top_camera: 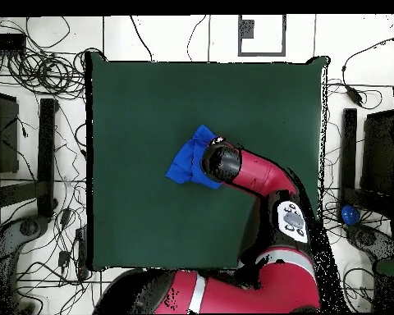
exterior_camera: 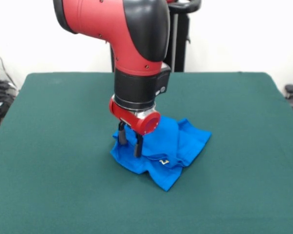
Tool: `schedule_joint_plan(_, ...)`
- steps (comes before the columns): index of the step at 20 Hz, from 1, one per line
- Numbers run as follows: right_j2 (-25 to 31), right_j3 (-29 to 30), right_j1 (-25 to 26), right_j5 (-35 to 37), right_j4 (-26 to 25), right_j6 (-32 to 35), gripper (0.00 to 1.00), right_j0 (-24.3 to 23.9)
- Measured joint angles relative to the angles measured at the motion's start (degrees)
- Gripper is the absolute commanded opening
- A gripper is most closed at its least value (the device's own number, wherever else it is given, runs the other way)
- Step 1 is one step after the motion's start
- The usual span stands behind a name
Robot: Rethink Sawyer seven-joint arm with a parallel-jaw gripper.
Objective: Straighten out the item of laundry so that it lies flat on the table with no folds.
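Front view: claw (exterior_camera: 130,141) down on crumpled T-shirt (exterior_camera: 173,144).

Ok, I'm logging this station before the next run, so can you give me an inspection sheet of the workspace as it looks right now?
Surface: dark green table, bare apart from the shirt.
Job's things: blue T-shirt bunched in a crumpled heap near the table's middle, folded over itself, not flat; a small bit of print shows at its near edge.
Clutter: nothing seen on the table.
End effector: down on the shirt's edge, its dark fingers in the cloth; open.
Cables: many loose cables on the floor around the table.
Surroundings: white floor, dark stands beside the table, a blue ball on the floor.
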Motion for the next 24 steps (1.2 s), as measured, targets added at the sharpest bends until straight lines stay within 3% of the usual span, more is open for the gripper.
schedule_joint_plan(24,-0.4,0.0,-2.1,4.1,0.0,0.0,1.0,0.2)
